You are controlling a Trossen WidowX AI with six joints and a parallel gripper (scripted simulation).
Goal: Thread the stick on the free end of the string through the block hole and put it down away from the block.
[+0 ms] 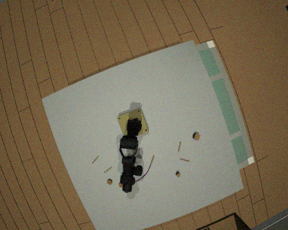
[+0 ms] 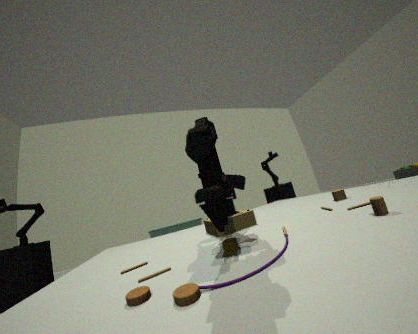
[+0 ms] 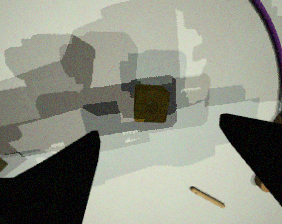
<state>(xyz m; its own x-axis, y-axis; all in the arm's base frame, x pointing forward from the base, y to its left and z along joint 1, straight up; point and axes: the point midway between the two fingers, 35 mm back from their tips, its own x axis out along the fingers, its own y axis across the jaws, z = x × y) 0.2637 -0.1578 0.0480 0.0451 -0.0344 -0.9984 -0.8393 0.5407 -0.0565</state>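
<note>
Spread wide and holding nothing, the tool [image 3: 159,150] hangs above the table [image 1: 184,86], pointing down at the small wooden block [image 3: 151,103], which lies in shadow between its two dark fingers in the wrist view. From the side, the block [image 2: 231,246] sits on the table just in front of the arm's tan base plate [image 2: 247,218], and the tool [image 2: 221,220] hovers close over it without touching.

A purple string [image 2: 257,270] curves across the table from the round wooden button [image 2: 186,294] to the thin stick [image 2: 285,231] at its free end; that stick lies flat, to the right of the block and apart from the tool. A second wooden disc [image 2: 138,295] rests just left of the button. Two loose sticks [image 2: 146,271] lie farther left. Far off to the right stand a wooden cube [image 2: 339,195], a short cylinder [image 2: 379,205] and more loose sticks [image 2: 358,205]. Another loose stick [image 3: 207,197] shows near the lower edge of the wrist view.
</note>
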